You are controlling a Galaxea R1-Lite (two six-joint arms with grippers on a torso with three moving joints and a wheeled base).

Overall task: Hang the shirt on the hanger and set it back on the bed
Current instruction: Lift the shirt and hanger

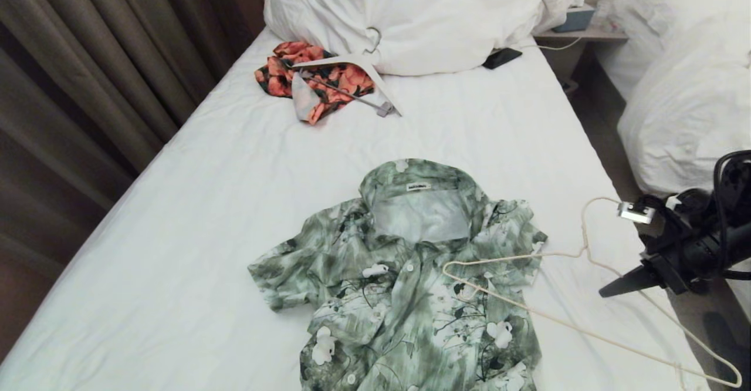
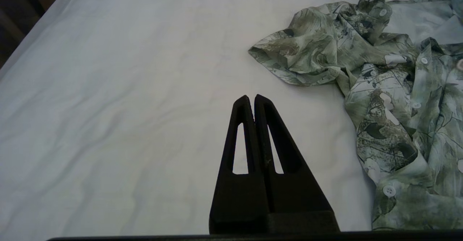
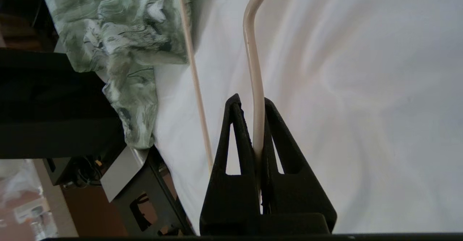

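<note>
- At the lower right of the head view, my right gripper (image 1: 610, 290) is clamped on the cream wire hanger (image 1: 528, 309); the right wrist view shows its wire pinched between the two fingers (image 3: 237, 132).
- My left gripper (image 2: 251, 100) hangs over bare sheet just beside the shirt's sleeve, fingers pressed together and holding nothing; it does not show in the head view.
- Lower centre, the green leafy shirt (image 1: 405, 279) lies flat on the bed (image 1: 176, 232), collar toward the pillows, with one hanger shoulder resting on its right side.
- As I judge it, the step is picking up that hanger. After that I would keep the wire low and level, slide it toward the neck, and bring the left gripper over to lift the collar edge.
- Upper centre, an orange floral garment (image 1: 293, 74) under a white clip hanger (image 1: 352, 62) and a dark phone (image 1: 501, 57) lie well apart from the work; a pillow (image 1: 410, 15) sits behind them.
- My worry is the bed's right edge: the hanger's far end overhangs it.
</note>
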